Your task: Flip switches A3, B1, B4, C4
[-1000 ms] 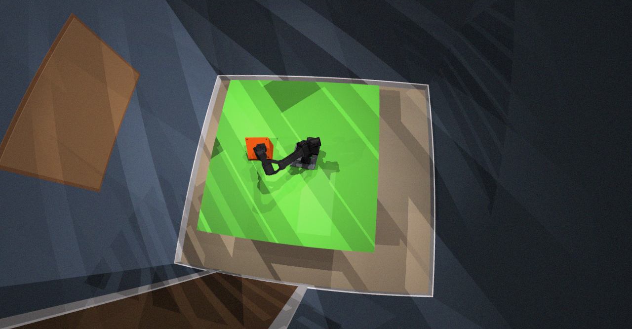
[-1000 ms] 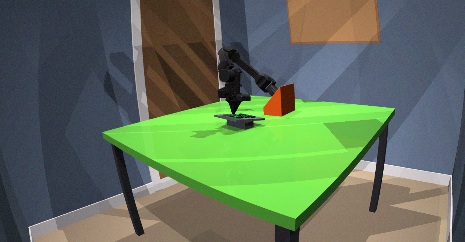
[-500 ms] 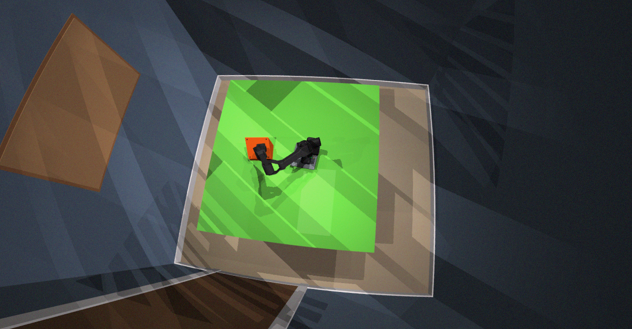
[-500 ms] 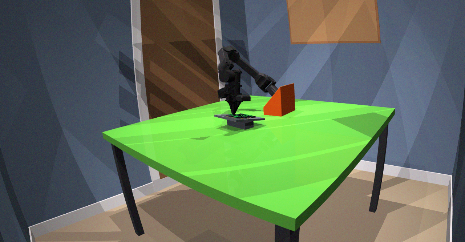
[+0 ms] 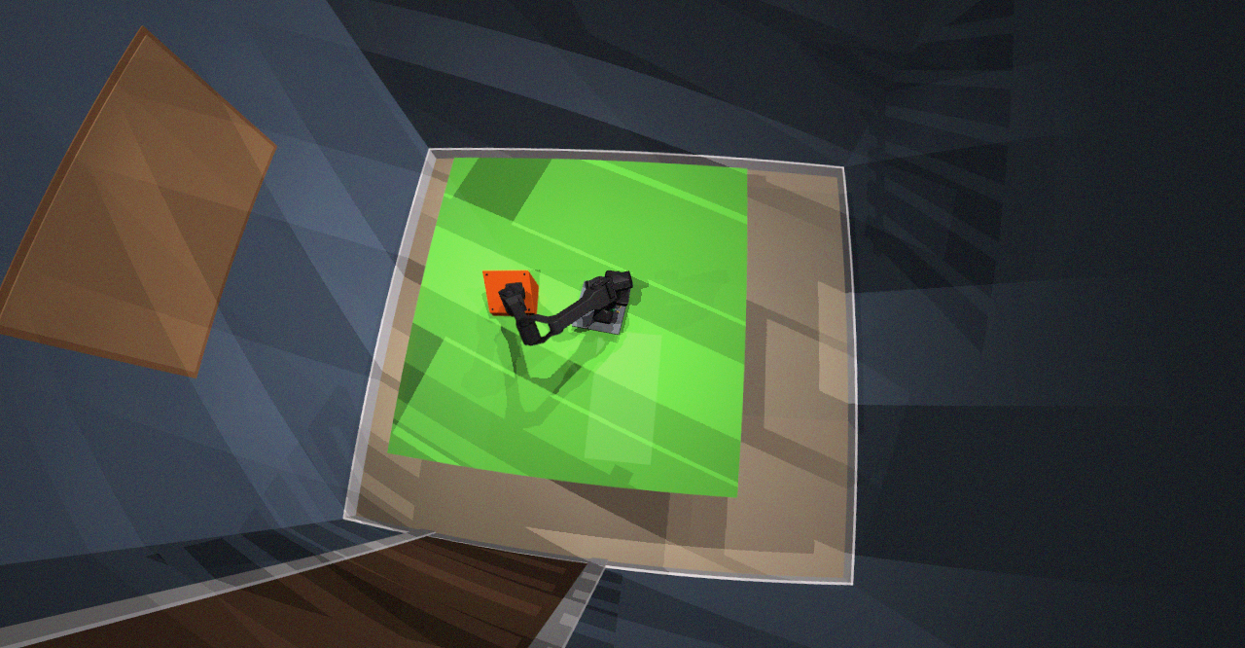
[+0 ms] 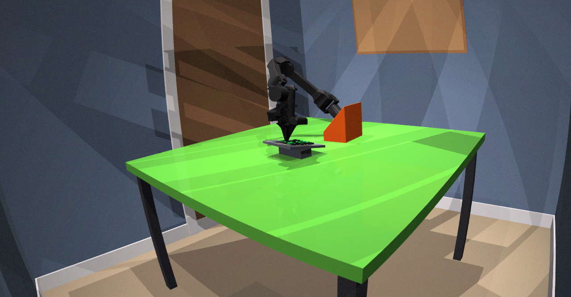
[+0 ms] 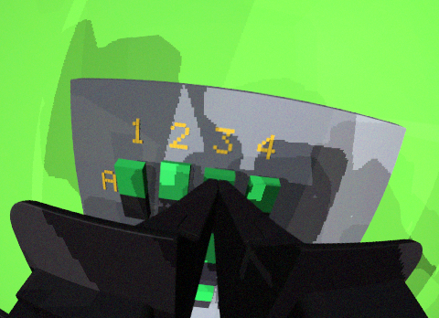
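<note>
Grey panel (image 7: 342, 142), yellow print | column numbers: 1 (image 7: 137, 132), 2 (image 7: 178, 135), 3 (image 7: 223, 141), 4 (image 7: 266, 146) along far edge | row letter: A (image 7: 109, 181) at left | further row letters hidden | other markings: none legible

A bright green counter (image 6: 247, 199) is being carried on dark legs (image 6: 153, 231) over a tan floor (image 6: 498, 251). Behind the counter, blue-grey walls (image 6: 80, 95) are being crossed by slanting bands of light. A brown door (image 6: 215, 55) and an orange-brown board (image 6: 411, 14) are being shown beyond the counter.
</note>
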You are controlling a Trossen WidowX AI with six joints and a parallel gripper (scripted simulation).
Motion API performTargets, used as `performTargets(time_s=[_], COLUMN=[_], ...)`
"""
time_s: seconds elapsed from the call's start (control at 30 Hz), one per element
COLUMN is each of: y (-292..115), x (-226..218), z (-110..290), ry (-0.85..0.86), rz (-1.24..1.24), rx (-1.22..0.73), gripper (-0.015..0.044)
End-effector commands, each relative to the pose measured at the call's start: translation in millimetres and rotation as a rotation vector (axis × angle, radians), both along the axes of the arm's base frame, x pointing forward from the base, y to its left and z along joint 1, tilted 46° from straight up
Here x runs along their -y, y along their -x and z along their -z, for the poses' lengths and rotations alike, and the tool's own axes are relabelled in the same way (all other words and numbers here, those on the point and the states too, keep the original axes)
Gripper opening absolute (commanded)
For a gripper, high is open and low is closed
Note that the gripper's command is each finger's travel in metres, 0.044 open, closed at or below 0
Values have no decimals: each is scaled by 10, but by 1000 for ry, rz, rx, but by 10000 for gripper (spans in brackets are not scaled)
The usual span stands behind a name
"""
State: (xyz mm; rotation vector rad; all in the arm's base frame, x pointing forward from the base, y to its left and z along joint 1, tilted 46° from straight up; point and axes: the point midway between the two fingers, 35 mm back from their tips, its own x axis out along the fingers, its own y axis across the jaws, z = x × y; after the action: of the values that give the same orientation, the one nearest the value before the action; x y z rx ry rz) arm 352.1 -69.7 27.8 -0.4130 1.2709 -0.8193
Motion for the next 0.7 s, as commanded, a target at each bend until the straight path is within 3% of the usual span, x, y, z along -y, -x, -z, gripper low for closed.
performTargets(time_s=[0.0, 0.27, 0.43, 0.57, 0.67], y=[4, 4, 73, 85, 267], x=[11, -17, -469, -489, -727], z=[5, -13, -413, -390, -101], ry=[4, 1, 10, 9, 7], rz=[-3, 0, -21, -21, -21], rx=[-5, -1, 11, 10, 10], gripper=[0, 0, 0, 0, 0])
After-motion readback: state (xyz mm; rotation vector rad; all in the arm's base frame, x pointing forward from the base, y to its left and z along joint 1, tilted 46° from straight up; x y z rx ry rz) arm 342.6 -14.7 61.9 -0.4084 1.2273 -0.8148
